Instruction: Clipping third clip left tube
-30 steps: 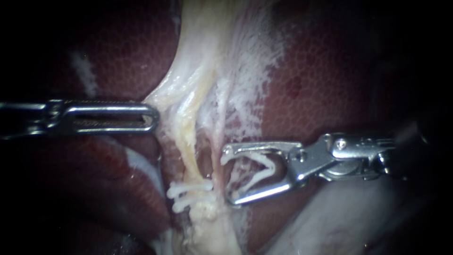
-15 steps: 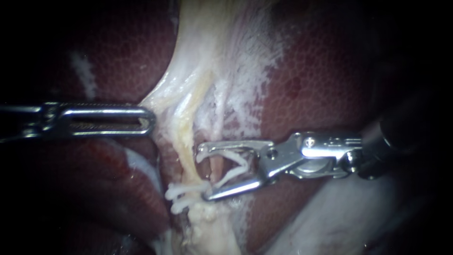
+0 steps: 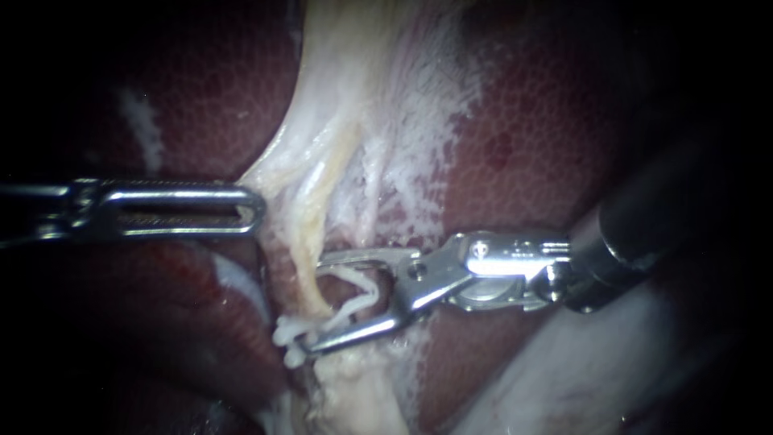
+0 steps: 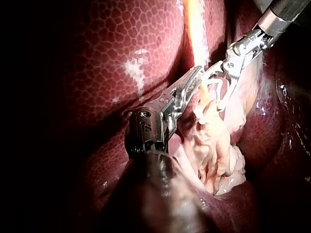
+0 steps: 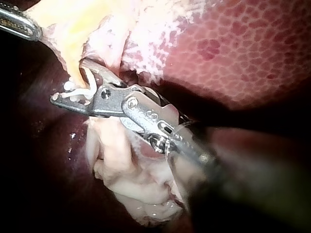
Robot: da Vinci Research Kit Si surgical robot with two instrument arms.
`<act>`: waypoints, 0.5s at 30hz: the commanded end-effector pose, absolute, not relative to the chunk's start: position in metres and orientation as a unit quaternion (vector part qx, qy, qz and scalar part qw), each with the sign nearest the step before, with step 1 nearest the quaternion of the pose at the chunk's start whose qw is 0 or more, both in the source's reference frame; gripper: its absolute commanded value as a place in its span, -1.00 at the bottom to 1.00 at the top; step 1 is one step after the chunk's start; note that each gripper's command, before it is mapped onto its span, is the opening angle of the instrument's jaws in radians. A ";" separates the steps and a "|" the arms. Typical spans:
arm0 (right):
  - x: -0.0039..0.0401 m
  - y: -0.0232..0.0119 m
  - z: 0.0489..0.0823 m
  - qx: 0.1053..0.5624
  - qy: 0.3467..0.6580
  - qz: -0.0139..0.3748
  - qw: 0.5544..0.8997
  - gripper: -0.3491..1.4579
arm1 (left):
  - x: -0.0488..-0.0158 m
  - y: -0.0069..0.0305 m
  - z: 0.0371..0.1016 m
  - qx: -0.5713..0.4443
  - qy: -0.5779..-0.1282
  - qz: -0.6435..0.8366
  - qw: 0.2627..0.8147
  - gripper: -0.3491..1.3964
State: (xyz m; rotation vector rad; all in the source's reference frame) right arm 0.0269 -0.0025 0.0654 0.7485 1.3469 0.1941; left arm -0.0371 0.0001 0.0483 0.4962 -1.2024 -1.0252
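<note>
Tube [image 3: 308, 272], at open clip's [image 3: 358, 296] mouth, right instrument [image 3: 316, 306]

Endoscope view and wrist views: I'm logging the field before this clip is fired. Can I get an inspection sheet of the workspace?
Surface: liver, mottled dark red, under everything.
Job's things: left tube with two placed clips across it; white clip unclosed in the right instrument.
Clutter: nothing seen.
Instruments: left instrument shut on pale tissue; right instrument jaws spread, straddling the left tube beside the placed clips.
Cables: nothing seen.
Surroundings: dark beyond the lit tissue.
</note>
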 end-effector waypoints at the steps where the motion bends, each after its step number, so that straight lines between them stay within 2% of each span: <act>1: 0.0271 -0.0026 0.0653 0.343 0.607 0.088 0.712 0.05 | -0.0371 0.0001 0.0483 0.221 -0.535 -0.456 0.676 -1.00; 15: 0.0277 -0.0021 0.0642 0.369 0.607 0.078 0.700 0.01 | -0.0371 0.0000 0.0483 0.221 -0.535 -0.456 0.677 -1.00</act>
